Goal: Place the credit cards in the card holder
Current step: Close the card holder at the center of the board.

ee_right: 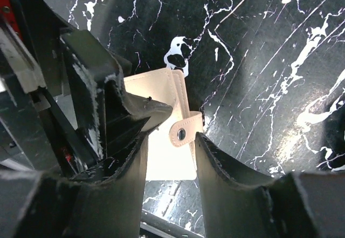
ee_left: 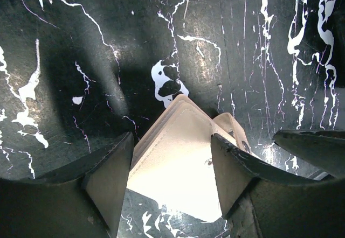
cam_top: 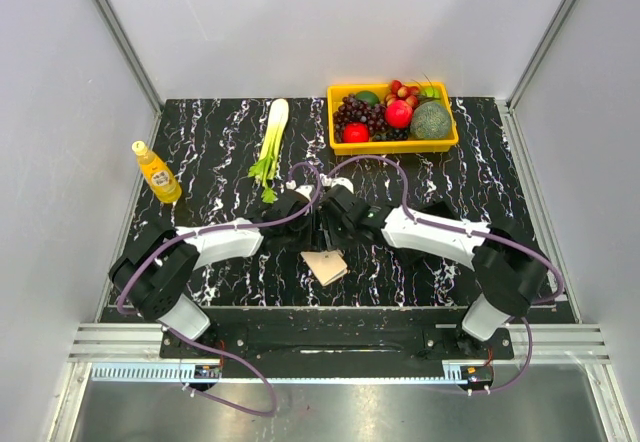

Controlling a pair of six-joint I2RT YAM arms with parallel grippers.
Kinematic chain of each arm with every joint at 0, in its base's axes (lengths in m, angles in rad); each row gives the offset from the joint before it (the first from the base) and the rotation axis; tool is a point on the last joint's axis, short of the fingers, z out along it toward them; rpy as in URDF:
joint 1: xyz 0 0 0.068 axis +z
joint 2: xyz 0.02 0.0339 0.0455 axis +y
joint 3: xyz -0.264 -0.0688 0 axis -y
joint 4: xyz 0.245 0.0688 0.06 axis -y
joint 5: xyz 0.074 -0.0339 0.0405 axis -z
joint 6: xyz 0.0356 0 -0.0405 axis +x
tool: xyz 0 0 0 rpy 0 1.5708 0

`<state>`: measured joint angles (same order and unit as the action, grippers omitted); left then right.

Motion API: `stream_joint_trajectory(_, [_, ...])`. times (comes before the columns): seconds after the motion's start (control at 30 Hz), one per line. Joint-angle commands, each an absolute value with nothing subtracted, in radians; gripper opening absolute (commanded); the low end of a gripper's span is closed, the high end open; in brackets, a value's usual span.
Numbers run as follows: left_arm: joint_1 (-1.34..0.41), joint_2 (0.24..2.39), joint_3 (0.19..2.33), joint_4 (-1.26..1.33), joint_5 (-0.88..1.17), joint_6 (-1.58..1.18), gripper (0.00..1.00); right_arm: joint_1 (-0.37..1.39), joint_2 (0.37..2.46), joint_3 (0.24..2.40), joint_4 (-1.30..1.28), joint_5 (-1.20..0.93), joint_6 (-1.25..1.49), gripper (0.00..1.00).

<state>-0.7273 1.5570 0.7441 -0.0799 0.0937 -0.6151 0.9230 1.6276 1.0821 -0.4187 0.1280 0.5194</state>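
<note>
The beige card holder (cam_top: 327,268) lies folded on the black marbled table between the two arms. In the left wrist view it (ee_left: 178,157) fills the gap of my left gripper (ee_left: 171,141), whose open jaws stand one at each side of it; I cannot tell whether they touch it. In the right wrist view the holder (ee_right: 156,87) shows its clasp tab (ee_right: 183,132) between the open jaws of my right gripper (ee_right: 172,141), with the right finger close against the tab. A finger of the left gripper (ee_right: 143,109) covers the holder's corner. The credit cards are out of view.
A yellow basket (cam_top: 395,146) of fruit stands at the back right. A stalk of celery (cam_top: 272,137) lies at the back middle, and a yellow bottle (cam_top: 157,172) stands at the left. Both grippers (cam_top: 322,230) crowd together just behind the holder, near the middle of the table.
</note>
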Motion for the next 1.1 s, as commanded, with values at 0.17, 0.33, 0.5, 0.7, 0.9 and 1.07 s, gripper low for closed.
stream_joint_trajectory(0.17, [-0.732, 1.577, 0.724, -0.118, 0.123, -0.63, 0.61, 0.974, 1.698, 1.175, -0.5, 0.247, 0.498, 0.44])
stream_joint_trajectory(0.33, [-0.732, 1.568, 0.718, -0.123, 0.12, -0.629, 0.59, 0.979, 1.706, 1.175, -0.514, 0.275, 0.506, 0.38])
stream_joint_trajectory(0.5, [-0.732, 1.565, 0.721, -0.126, 0.118, -0.624, 0.59, 0.979, 1.706, 1.18, -0.523, 0.298, 0.511, 0.29])
stream_joint_trajectory(0.7, [-0.732, 1.548, 0.716, -0.124, 0.112, -0.626, 0.58, 0.979, 1.713, 1.183, -0.531, 0.29, 0.509, 0.0])
stream_joint_trajectory(0.9, [-0.719, 1.464, 0.722, -0.156, 0.069, -0.624, 0.66, 0.979, 1.694, 1.174, -0.525, 0.268, 0.523, 0.0])
stream_joint_trajectory(1.07, [-0.703, 1.385, 0.697, -0.192, 0.069, -0.635, 0.68, 0.977, 1.684, 1.17, -0.523, 0.267, 0.531, 0.0])
